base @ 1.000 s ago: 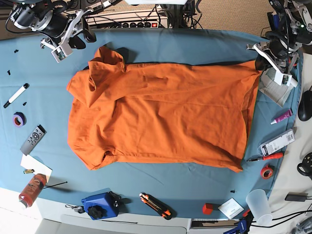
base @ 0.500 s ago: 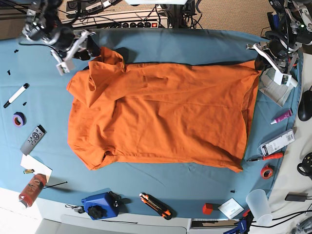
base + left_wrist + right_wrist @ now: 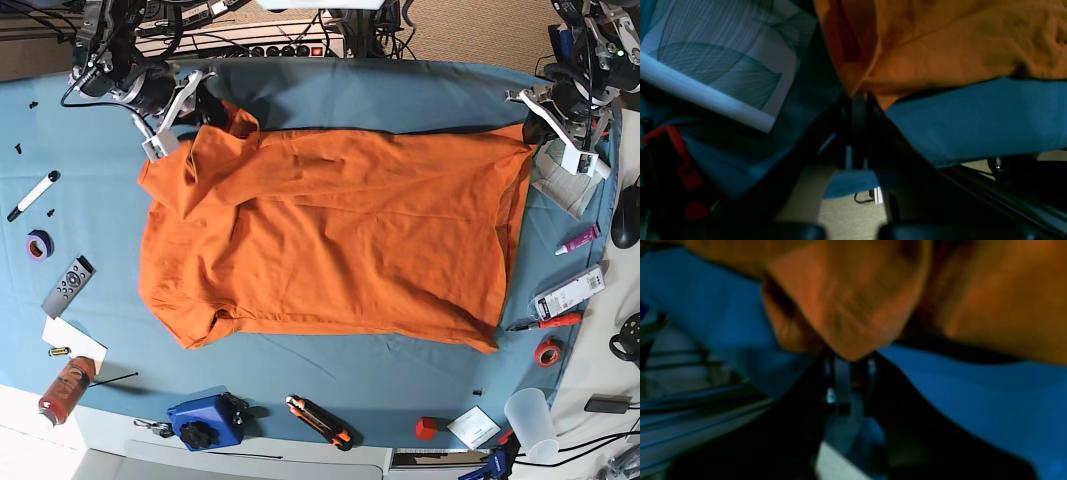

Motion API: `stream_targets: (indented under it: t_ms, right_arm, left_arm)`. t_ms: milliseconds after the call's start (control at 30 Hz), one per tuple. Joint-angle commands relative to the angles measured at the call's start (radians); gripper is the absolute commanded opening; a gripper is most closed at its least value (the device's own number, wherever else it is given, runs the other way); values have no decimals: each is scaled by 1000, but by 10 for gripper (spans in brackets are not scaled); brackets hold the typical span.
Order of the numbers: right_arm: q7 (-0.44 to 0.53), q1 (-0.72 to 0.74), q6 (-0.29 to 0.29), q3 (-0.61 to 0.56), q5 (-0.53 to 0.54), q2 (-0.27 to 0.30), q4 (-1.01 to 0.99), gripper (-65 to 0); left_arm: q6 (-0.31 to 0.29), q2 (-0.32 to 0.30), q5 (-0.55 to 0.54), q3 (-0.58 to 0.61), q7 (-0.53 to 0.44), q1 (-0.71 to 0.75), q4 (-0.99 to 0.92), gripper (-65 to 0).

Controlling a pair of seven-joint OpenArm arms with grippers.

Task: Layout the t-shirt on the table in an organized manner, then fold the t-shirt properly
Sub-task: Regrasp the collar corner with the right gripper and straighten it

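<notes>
The right pincer (image 3: 200, 100) has come down onto the t-shirt's (image 3: 330, 240) far left corner and grasps it; the left pincer (image 3: 532, 128) grasps the far right corner on the bench (image 3: 400, 95).

right wrist view blurred, t-shirt (image 3: 853, 306) cut off by edges

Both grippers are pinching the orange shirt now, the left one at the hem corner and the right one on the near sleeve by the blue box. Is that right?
One detail is wrong. The right gripper is on the far sleeve, at the table's back edge, not the near one; the base view shows it. The left gripper does pinch the t-shirt at its hem corner.
</notes>
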Motion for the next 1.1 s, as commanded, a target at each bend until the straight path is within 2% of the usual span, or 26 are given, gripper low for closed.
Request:
stream_targets:
  t_ms: [0, 133, 300, 567, 667, 767, 833, 933, 1000, 1067]
  right_arm:
    - [-72, -17, -6, -2, -32, 8, 1, -647]
    - [-70, -43, -6, -2, -21, 9, 51, -650]
    - [-82, -106, -6, 1, -18, 19, 227, -650]
    - [-120, -154, -6, 132, -14, 19, 486, -650]
    - [-147, -157, -6, 190, 74, 19, 511, -650]
    - [-236, -173, -6, 194, 200, 19, 511, -650]
    - [-236, -175, -6, 202, 193, 19, 511, -650]
    - [-179, -169, -6, 256, 197, 6, 511, -650]
    - [-236, -179, -6, 254, 245, 10, 511, -650]
    - [-236, -192, -6, 243, 249, 43, 511, -650]
  left_arm:
    - [-5, -11, -14, -4, -15, -2, 17, -650]
    - [-4, -11, -14, -4, -15, -2, 17, -650]
    - [-4, -11, -14, -4, -15, -2, 17, -650]
    - [-4, -11, -14, -4, -15, -2, 17, -650]
    - [-4, -11, -14, -4, -15, -2, 17, -650]
    - [-4, -11, -14, -4, -15, -2, 17, -650]
    - [-4, -11, -14, -4, -15, -2, 17, -650]
    - [-4, -11, -14, -4, -15, -2, 17, -650]
    - [-4, -11, -16, -4, -16, -2, 17, -650]
    - [-4, -11, -18, -4, -15, -2, 17, -650]
